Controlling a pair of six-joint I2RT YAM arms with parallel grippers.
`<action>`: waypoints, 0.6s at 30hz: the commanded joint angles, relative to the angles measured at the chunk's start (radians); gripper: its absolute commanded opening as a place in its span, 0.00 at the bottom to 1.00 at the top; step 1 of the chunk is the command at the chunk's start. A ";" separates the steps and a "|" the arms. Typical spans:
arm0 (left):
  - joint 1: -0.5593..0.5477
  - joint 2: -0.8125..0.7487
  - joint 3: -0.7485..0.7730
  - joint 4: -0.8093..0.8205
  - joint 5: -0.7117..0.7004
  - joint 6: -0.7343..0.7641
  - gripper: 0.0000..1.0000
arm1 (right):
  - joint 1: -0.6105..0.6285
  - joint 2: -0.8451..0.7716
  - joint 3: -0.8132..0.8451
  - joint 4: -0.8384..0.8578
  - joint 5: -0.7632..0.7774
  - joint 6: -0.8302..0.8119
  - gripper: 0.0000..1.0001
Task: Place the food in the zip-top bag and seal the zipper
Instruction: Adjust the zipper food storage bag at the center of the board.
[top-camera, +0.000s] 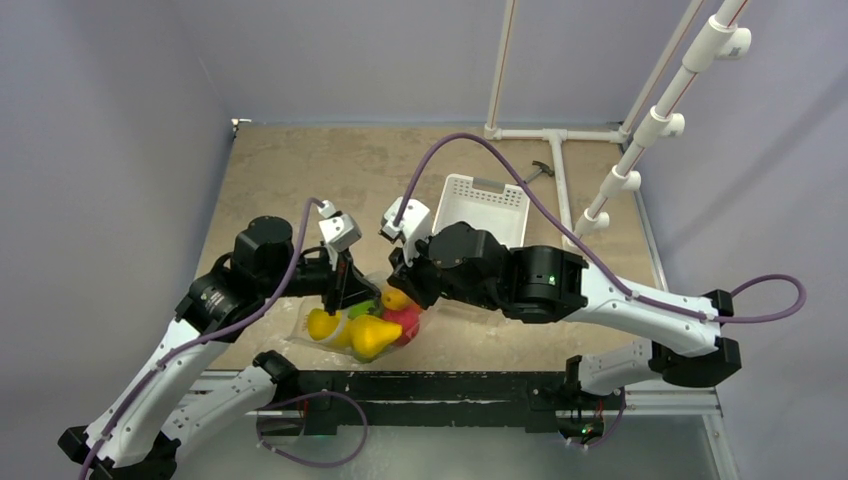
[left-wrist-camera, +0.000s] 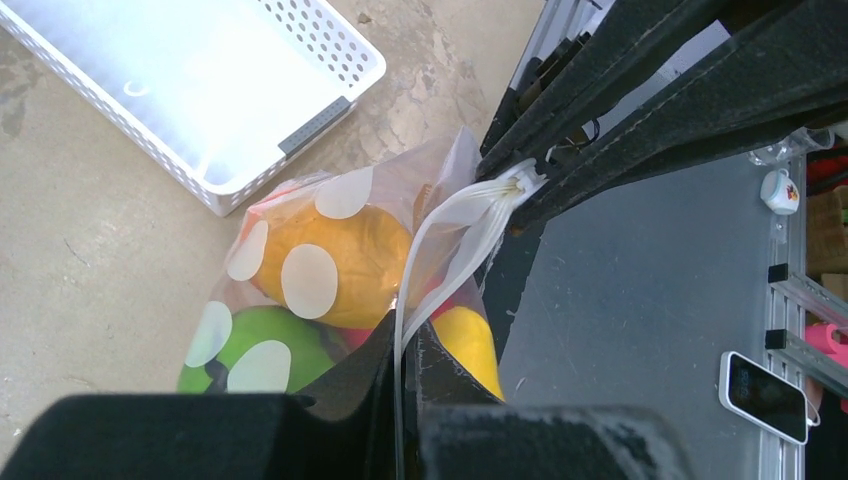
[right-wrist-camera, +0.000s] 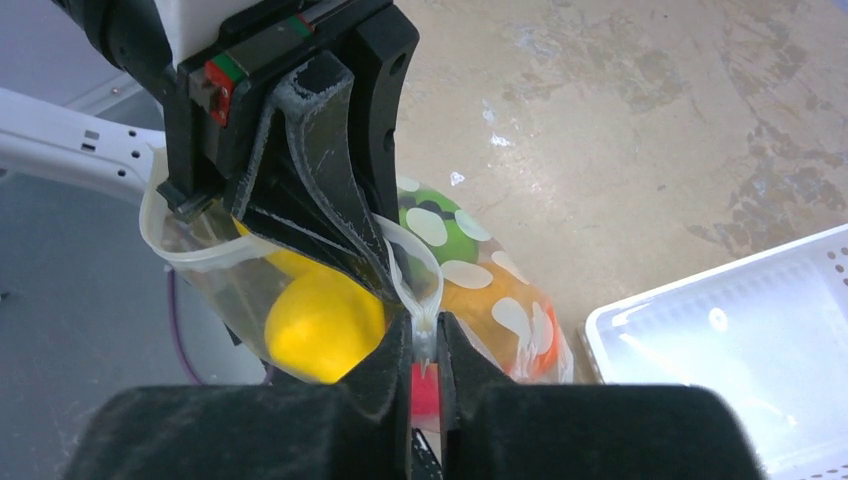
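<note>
Near the table's (top-camera: 300, 180) near edge, your left gripper (left-wrist-camera: 405, 345) is clamped tight on the zipper (left-wrist-camera: 455, 235). Your right gripper (right-wrist-camera: 425, 345) pinches it too. The zip-top bag (left-wrist-camera: 440, 170) sits between them, food (left-wrist-camera: 350, 270) inside. Farther back, there's the white basket (left-wrist-camera: 370, 70).

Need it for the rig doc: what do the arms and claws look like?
Left arm and right arm: white shells, black joints, a purple cable along each, pale camera block at the wrist. Left claw and right claw: black, two tapered fingers. Left claw's base carries a red-green mark.
</note>
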 joint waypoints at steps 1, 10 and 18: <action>-0.004 -0.017 0.050 -0.004 0.038 0.010 0.00 | -0.002 -0.094 -0.050 0.143 0.015 -0.037 0.16; -0.005 -0.044 0.061 0.019 0.099 -0.011 0.00 | -0.001 -0.275 -0.283 0.421 -0.075 -0.172 0.47; -0.005 -0.052 0.075 0.020 0.155 -0.013 0.00 | -0.001 -0.471 -0.536 0.693 -0.247 -0.356 0.55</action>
